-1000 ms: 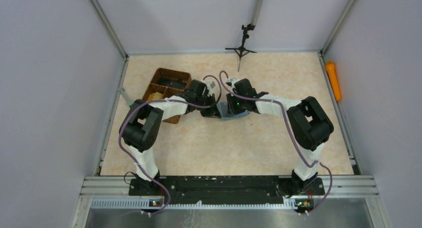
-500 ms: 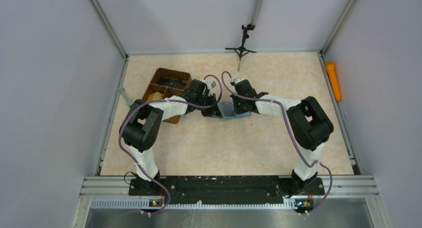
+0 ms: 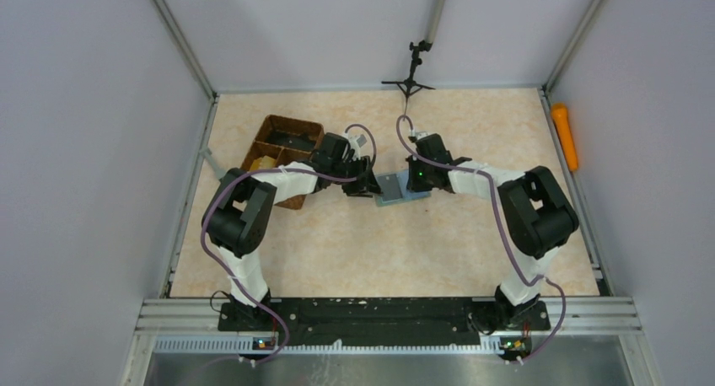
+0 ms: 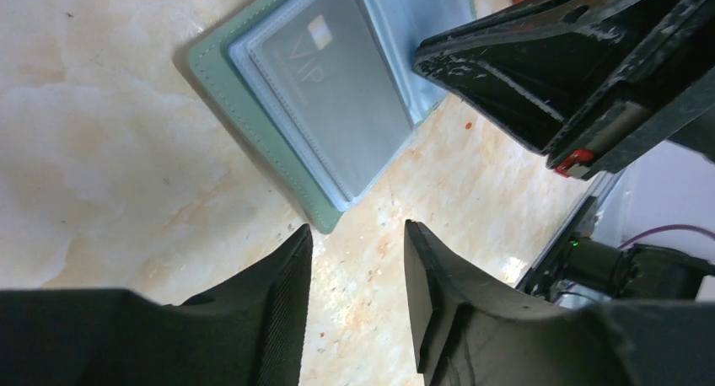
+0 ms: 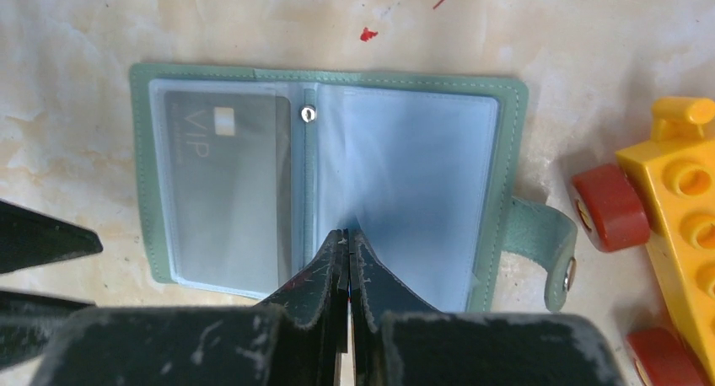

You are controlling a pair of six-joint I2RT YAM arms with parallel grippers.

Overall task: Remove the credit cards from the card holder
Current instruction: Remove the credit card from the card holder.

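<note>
The grey-green card holder (image 5: 329, 175) lies open on the table, blue-grey sleeves up, its snap strap to the right. One dark credit card (image 5: 228, 175) marked VIP sits in the left sleeve. My right gripper (image 5: 346, 234) is shut at the holder's near edge by the fold, pinching a clear sleeve that tents up to its tips. My left gripper (image 4: 358, 234) is open with only table between its fingers, just off a corner of the holder (image 4: 253, 99). From above, the holder (image 3: 395, 189) lies between both grippers.
A brown wicker tray (image 3: 282, 150) stands under and behind the left forearm. A yellow toy block with red wheels (image 5: 674, 201) sits just right of the holder. A small tripod (image 3: 411, 78) stands at the back, and an orange object (image 3: 565, 137) lies beyond the right wall rail.
My left gripper has opened and let go of the holder. My right gripper shut and shifted right, and the holder moved right with it and lies spread open.
</note>
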